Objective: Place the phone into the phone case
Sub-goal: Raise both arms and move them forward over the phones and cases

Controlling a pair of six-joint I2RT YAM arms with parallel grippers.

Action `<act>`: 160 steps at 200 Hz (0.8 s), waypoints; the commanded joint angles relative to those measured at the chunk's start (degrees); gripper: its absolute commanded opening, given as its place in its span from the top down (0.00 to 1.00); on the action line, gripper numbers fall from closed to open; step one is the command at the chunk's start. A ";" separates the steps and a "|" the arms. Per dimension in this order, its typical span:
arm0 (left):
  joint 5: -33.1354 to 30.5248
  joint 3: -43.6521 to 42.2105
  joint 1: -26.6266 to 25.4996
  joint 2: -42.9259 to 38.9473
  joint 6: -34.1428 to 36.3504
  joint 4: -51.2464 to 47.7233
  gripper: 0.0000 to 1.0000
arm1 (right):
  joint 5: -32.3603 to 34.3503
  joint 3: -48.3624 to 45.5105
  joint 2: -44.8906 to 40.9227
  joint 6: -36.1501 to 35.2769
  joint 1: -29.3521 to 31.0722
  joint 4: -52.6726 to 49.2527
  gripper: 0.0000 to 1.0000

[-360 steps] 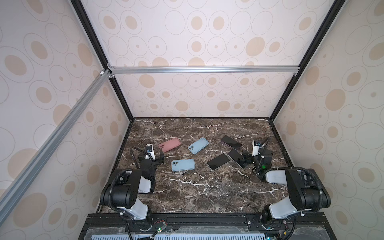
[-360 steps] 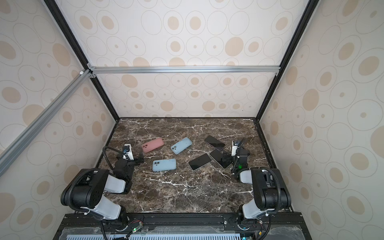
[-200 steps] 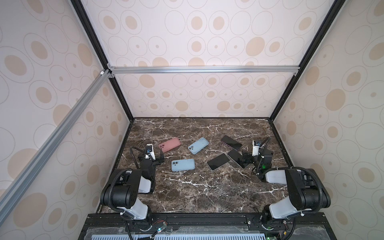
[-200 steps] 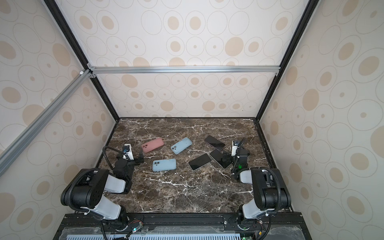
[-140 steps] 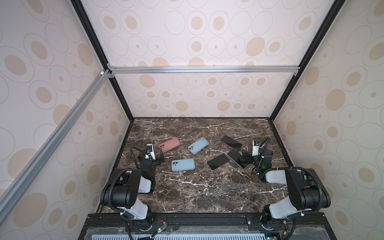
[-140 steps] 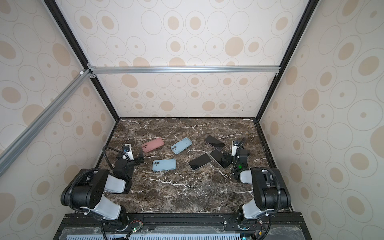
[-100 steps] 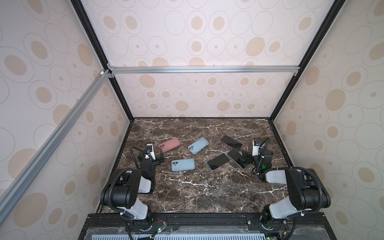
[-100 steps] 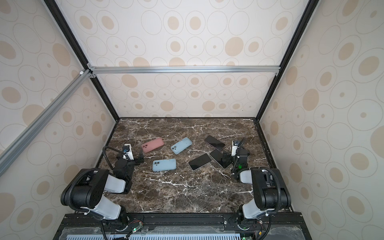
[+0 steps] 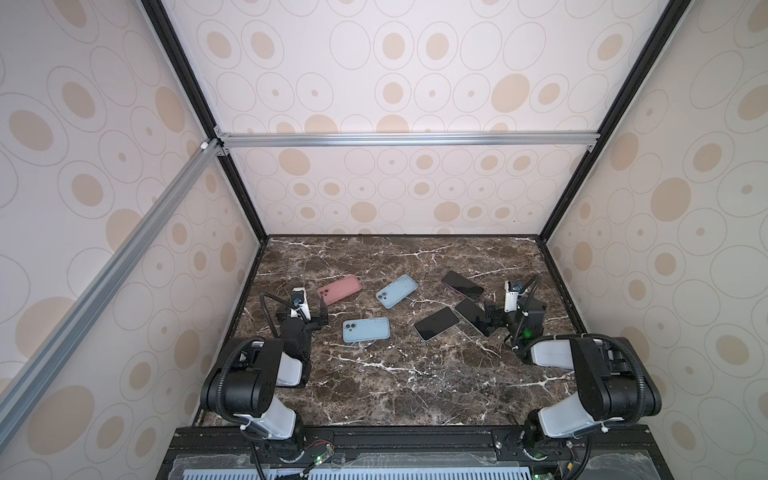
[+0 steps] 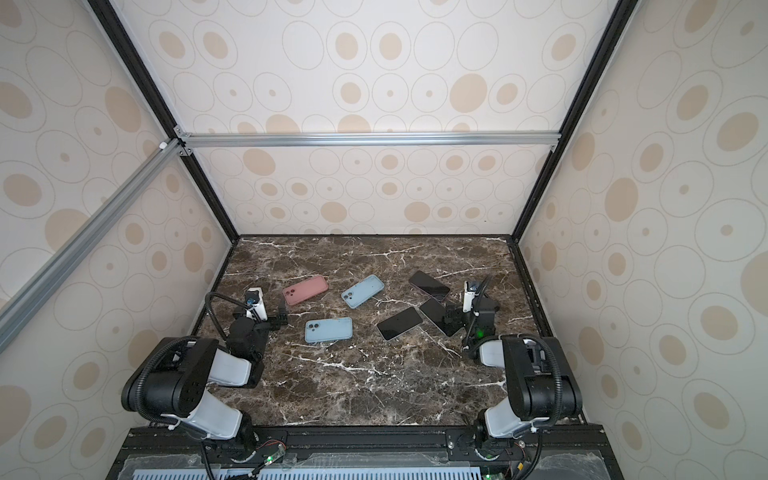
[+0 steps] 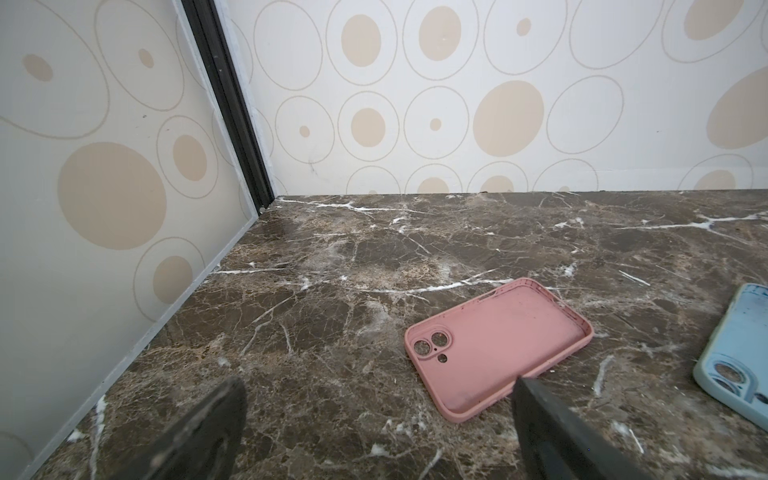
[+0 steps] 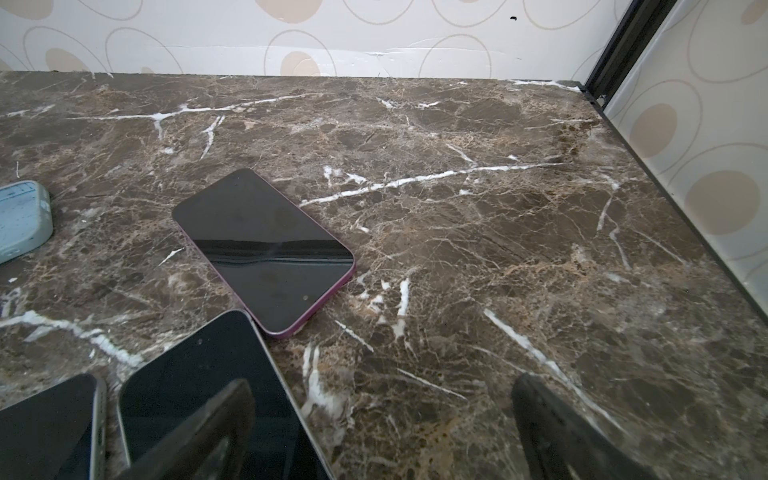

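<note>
1. Brown marble worktop holds everything.
2. Soft pink phone case lies hollow side up by the spread, empty left pincer.
3. Flat black purple-rimmed phone lies near the spread, empty right pincer.

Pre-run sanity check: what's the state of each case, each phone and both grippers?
pink case: empty, open side up.
far blue case: empty, open side up.
near blue case: flat, facing unclear.
purple-edged phone: bare, screen up, dark.
phone by right gripper: bare, screen up.
third phone: bare, screen up.
left gripper: open, holding nothing.
right gripper: open, holding nothing.
</note>
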 commanded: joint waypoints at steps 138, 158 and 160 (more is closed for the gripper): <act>-14.44 14.09 -7.66 -25.34 -6.06 -41.51 0.00 | -1.49 13.93 -20.30 4.00 2.31 -41.29 0.00; -12.98 15.73 -9.90 -27.76 -6.28 -46.25 0.00 | -2.69 16.53 -20.90 4.26 3.21 -47.28 0.00; -12.90 15.88 -10.14 -27.94 -6.23 -46.67 0.00 | -2.89 16.75 -20.85 4.30 3.22 -47.88 0.00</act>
